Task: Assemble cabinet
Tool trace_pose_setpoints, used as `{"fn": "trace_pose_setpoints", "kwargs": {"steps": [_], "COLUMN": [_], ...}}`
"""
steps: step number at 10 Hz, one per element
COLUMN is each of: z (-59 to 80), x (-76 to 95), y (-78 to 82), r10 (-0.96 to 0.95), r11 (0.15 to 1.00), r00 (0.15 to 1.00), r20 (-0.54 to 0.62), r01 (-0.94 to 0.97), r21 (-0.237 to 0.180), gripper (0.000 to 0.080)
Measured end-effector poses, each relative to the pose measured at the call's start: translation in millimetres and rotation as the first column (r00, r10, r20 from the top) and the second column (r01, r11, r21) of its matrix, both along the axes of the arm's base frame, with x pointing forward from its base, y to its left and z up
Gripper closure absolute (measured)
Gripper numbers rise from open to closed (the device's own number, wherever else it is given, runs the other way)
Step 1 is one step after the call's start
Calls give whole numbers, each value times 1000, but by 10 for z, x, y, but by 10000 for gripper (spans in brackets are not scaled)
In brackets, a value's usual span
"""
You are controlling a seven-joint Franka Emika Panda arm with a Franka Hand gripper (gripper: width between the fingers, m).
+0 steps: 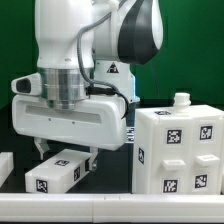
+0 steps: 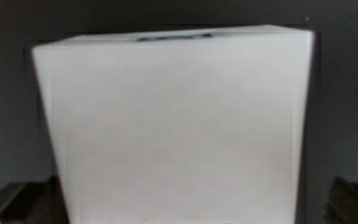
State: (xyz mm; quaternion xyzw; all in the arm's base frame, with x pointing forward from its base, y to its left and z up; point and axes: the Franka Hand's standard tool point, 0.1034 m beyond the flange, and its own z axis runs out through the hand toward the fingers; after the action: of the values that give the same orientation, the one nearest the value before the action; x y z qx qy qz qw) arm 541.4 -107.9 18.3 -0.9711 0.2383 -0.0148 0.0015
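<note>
A white cabinet panel (image 1: pixel 58 172) with square black-and-white tags lies flat on the dark table at the exterior view's lower left. My gripper (image 1: pixel 66 156) hangs just above it, one finger on each side of the panel. In the wrist view the panel (image 2: pixel 176 120) fills most of the picture, and the dark fingertips (image 2: pixel 9 205) show at its two sides with a thin gap to each edge. The gripper (image 2: pixel 179 215) is open and holds nothing. The white cabinet box (image 1: pixel 176 150), with tags, raised square faces and a small round knob (image 1: pixel 181 100) on top, stands at the exterior view's right.
Another white piece (image 1: pixel 5 166) shows at the exterior view's left edge. The marker board (image 1: pixel 131 134) lies behind the gripper, partly hidden. The cabinet box stands close to the gripper's right side in the exterior view. A green wall is at the back.
</note>
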Motion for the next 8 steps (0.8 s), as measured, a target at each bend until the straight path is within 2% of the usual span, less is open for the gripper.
{"fn": "trace_pose_setpoints", "kwargs": {"steps": [1,2,4,7,8], "z": [-6,5,24,-5,-5], "x": [-25,-32,57,43,43], "y": [6,-2,-59,-91,-91], "r10": [-9,-36,-53,-64,-64], "r11": [1000,999,996,996,996], "r00": [1000,996,992,992,992], "r20": [-22,-78,-118,-104,-104], "r01": [10,39,60,70,70], "r21": [11,38,60,60,60], "gripper": [13,4,2,3,111]}}
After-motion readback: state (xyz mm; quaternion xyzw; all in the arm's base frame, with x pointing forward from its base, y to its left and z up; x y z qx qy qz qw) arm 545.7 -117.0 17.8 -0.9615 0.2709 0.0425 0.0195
